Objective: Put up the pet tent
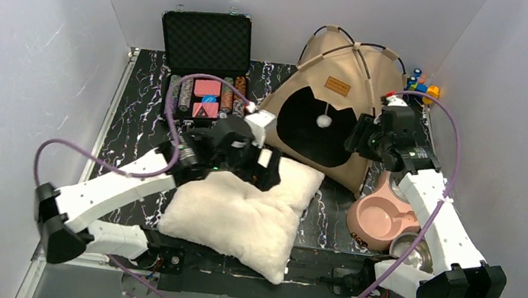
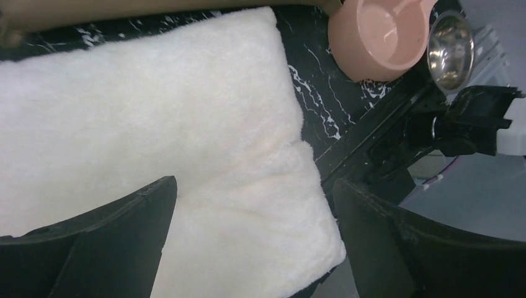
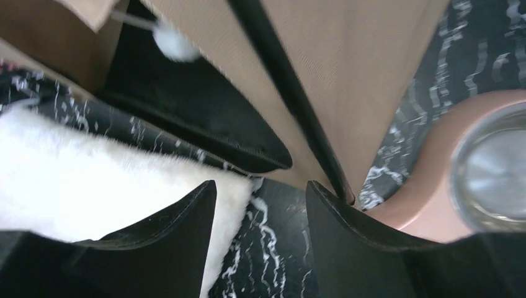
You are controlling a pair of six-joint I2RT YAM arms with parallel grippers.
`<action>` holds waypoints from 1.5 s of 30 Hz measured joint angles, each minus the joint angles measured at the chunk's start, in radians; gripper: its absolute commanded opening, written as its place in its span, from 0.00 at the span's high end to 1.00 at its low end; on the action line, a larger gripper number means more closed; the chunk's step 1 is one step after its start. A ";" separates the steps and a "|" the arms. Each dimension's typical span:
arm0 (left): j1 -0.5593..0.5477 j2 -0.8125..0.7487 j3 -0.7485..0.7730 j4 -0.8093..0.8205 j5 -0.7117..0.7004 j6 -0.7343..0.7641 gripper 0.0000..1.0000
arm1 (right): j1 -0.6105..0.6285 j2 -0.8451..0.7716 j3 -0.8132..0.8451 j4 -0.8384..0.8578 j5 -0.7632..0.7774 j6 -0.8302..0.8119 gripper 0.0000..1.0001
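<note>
At centre-left of the frame, the left gripper [image 1: 265, 166] hangs wide open and empty over the cream cushion [image 1: 237, 215]. Upper centre, the pet tent [image 1: 357, 65] stands erect near the back wall, doorway facing the arms. The right gripper [image 1: 361, 139], jaws parted on nothing, hovers at the tent's front right corner beside a black pole [image 3: 291, 99]. A careless nudge there could spring the pole or skid the tent into the pink bowl [image 1: 379, 214].
</note>
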 measured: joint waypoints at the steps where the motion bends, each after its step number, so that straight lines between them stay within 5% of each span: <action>1: 0.017 -0.040 -0.009 -0.001 0.009 0.012 0.02 | -0.024 0.002 0.015 0.001 0.007 -0.012 0.32; 8: 0.413 -0.239 -0.101 -0.070 0.047 0.055 0.02 | -0.043 -0.007 0.075 -0.058 -0.027 -0.047 0.27; 14: 0.694 -0.203 -0.206 -0.151 0.103 0.093 0.02 | 0.072 -0.184 -0.022 -0.084 -0.123 0.053 0.21; 18: 0.779 -0.159 -0.284 -0.158 0.188 0.095 0.02 | 0.121 -0.303 -0.204 -0.032 -0.204 0.184 0.19; 25: 0.793 -0.089 -0.341 -0.114 0.288 0.100 0.02 | 0.233 -0.249 -0.484 0.107 -0.298 0.390 0.17; 27: 0.793 -0.069 -0.351 -0.099 0.301 0.104 0.07 | 0.285 -0.243 -0.522 0.153 -0.308 0.443 0.17; 34: 0.794 -0.054 -0.415 -0.028 0.351 0.118 0.51 | 0.384 -0.164 -0.601 0.394 -0.343 0.581 0.16; 36: 0.794 -0.054 -0.427 -0.013 0.371 0.121 0.67 | 0.413 -0.120 -0.601 0.436 -0.338 0.598 0.26; 39: 0.795 -0.050 -0.434 0.006 0.414 0.123 1.00 | 0.439 -0.060 -0.601 0.505 -0.341 0.616 0.72; 41: 0.796 -0.046 -0.435 0.020 0.452 0.122 1.00 | 0.446 -0.037 -0.604 0.552 -0.351 0.625 0.99; 45: 0.797 -0.064 -0.435 0.035 0.519 0.113 1.00 | 0.451 -0.056 -0.596 0.561 -0.354 0.628 0.99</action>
